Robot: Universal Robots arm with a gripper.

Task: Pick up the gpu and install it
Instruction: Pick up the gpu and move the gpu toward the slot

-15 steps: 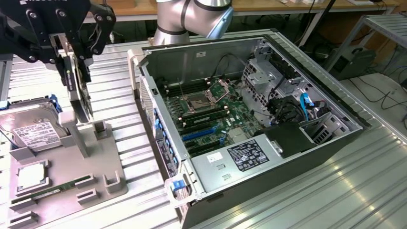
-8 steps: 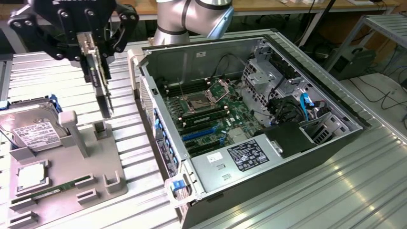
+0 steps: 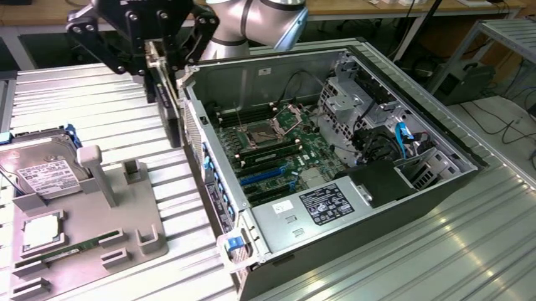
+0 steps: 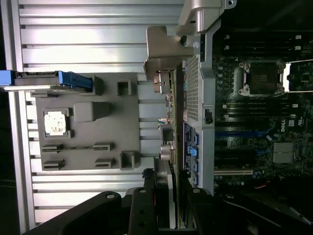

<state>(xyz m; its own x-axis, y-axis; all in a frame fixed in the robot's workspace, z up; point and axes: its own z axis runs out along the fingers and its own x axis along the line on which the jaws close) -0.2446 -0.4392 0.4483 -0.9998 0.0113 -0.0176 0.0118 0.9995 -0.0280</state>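
Observation:
The gpu [image 3: 170,106] is a thin dark card that hangs upright, edge-on, with my gripper [image 3: 162,63] shut on its upper part. It is in the air just outside the rear wall of the open computer case [image 3: 352,207], on the exterior view's left of it. In the wrist view the gpu [image 4: 172,112] runs away from my gripper [image 4: 171,198], its silvery end bracket [image 4: 164,54] at the far end, beside the case's perforated wall. The motherboard [image 3: 277,150] with its blue slots [image 3: 263,175] lies exposed inside the case.
A grey fixture block [image 3: 84,232] lies on the ribbed metal table at the exterior view's left. It carries a hard drive [image 3: 46,175], a square chip [image 3: 40,231] and a green memory stick [image 3: 80,248]. Cables and a drive cage fill the case's far side.

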